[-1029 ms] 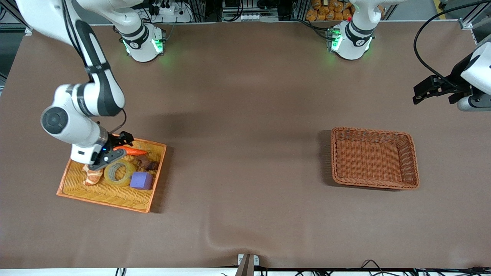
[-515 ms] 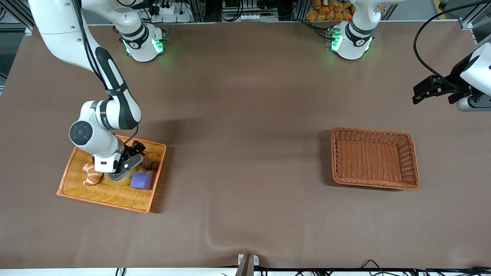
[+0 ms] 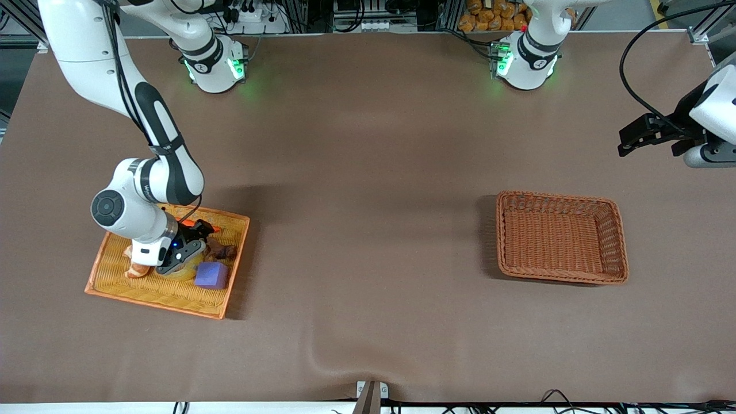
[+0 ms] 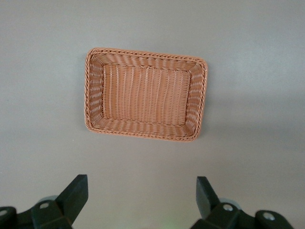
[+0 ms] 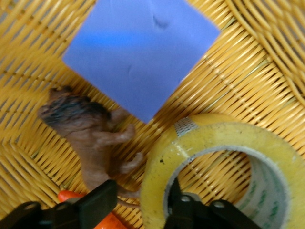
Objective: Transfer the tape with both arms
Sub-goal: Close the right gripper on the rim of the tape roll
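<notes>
The tape (image 3: 185,272), a yellowish ring with a pale core (image 5: 209,138), lies flat in the orange wicker tray (image 3: 167,307) at the right arm's end of the table. My right gripper (image 3: 185,257) is down on it. In the right wrist view the right gripper (image 5: 140,191) straddles the ring's wall, one finger inside the hole and one outside. A small gap still shows between the outer finger and the tape, so the jaws are open. My left gripper (image 3: 627,142) waits up in the air over bare table at the left arm's end, open and empty (image 4: 141,185).
A purple block (image 3: 211,275), a brown toy animal (image 3: 223,249), an orange carrot (image 5: 71,196) and a croissant (image 3: 135,269) crowd the tray round the tape. An empty brown wicker basket (image 3: 560,277) stands toward the left arm's end (image 4: 143,52).
The right arm has come down into the tray onto the tape, and its fingers have drawn closer together round the ring's wall. The left arm has not moved.
</notes>
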Robot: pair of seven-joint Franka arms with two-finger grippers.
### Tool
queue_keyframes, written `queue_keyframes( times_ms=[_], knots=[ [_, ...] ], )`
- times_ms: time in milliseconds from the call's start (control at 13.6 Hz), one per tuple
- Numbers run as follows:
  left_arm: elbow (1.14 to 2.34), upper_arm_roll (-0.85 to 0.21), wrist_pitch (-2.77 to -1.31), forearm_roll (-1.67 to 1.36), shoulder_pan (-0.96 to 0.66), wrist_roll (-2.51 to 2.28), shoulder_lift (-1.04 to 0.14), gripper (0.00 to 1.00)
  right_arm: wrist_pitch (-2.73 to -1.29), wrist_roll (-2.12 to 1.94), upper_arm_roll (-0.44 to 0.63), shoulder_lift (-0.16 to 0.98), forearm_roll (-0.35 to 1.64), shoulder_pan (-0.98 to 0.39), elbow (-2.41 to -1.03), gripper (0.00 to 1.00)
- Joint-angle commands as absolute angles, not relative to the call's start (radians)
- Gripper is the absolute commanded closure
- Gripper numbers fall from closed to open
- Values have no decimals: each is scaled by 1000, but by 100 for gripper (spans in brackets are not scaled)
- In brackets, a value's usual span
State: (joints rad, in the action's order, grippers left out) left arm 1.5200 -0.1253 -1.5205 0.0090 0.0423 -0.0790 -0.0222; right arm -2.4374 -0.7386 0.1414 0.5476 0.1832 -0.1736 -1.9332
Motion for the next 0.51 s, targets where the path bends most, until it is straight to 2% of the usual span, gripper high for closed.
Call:
queue_keyframes(
  times_ms=[0,441],
  knots=[
    [1511,-124,-1505,-9,48,-54,-21,0,-2286,-744,135,563,215,-166,-1833,100],
    [1513,-124,-1505,-9,48,-54,-23,0,-1840,-645,138,466,210,-167,-1588,100]
  ],
)
